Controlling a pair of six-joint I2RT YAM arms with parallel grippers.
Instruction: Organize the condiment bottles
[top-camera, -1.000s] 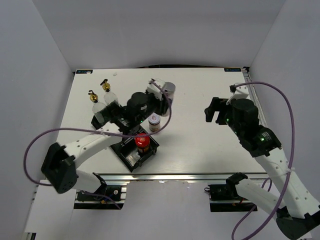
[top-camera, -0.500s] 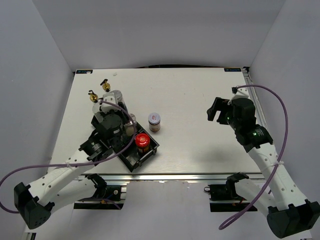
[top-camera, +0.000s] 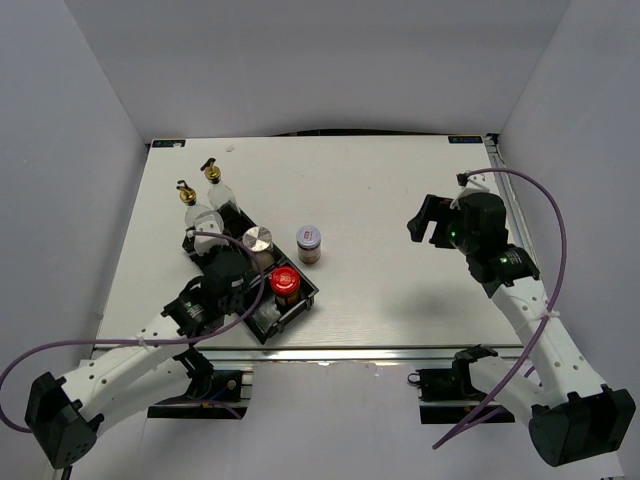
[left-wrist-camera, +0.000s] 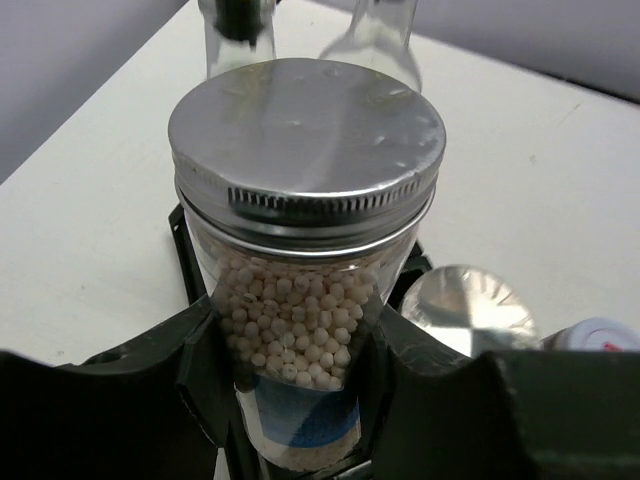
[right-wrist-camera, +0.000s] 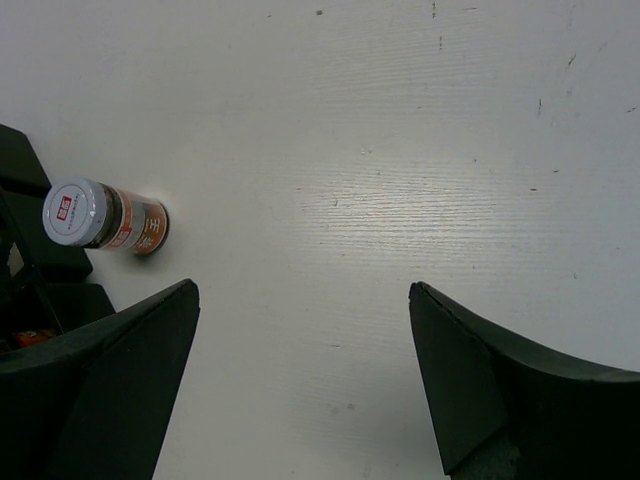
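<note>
My left gripper (top-camera: 228, 268) is shut on a silver-lid jar of white beads (left-wrist-camera: 305, 200) and holds it upright, above the black tray (top-camera: 265, 325). In the top view the gripper hides this jar. Its fingers (left-wrist-camera: 200, 370) press both sides of the glass. A second silver-lid jar (top-camera: 258, 240) and a red-lid jar (top-camera: 284, 283) stand in the tray. Two tall glass bottles with gold spouts (top-camera: 190, 205) (top-camera: 215, 185) stand at the tray's far left end. A small jar with a brown label (top-camera: 310, 243) stands on the table right of the tray. My right gripper (top-camera: 428, 222) is open and empty.
The right wrist view shows the brown-label jar (right-wrist-camera: 105, 215) at the left, with a corner of the tray (right-wrist-camera: 25, 200) beside it and bare white table under the right gripper (right-wrist-camera: 300, 340). White walls enclose the table on three sides.
My left arm carried the silver-lid bead jar from the back middle of the table leftward and toward me, then down toward the tray. The right arm barely moved.
</note>
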